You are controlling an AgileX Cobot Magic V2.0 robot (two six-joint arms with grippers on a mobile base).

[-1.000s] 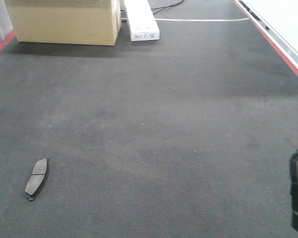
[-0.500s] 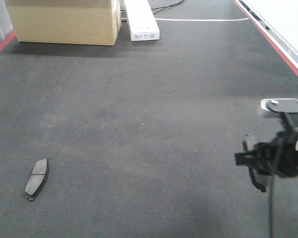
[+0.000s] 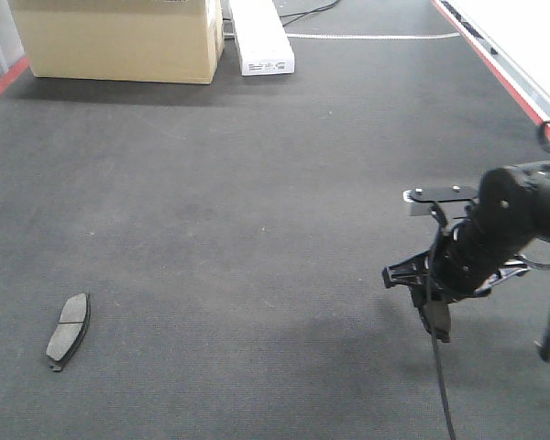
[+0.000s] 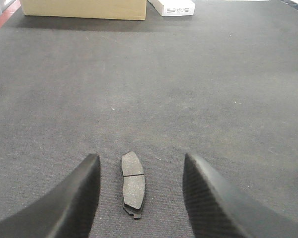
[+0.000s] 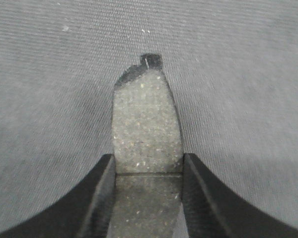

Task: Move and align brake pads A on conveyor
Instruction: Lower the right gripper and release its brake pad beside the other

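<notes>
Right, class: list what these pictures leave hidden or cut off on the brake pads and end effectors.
Right wrist view: the held brake pad runs off the bottom edge, between the fingers of the right end effector.
Front view: the right end effector hides most of that pad; contact with the conveyor unclear.
Left wrist view: the left end effector is cut by the bottom edge.

The conveyor carries one brake pad, a cardboard box and a white box.
</notes>
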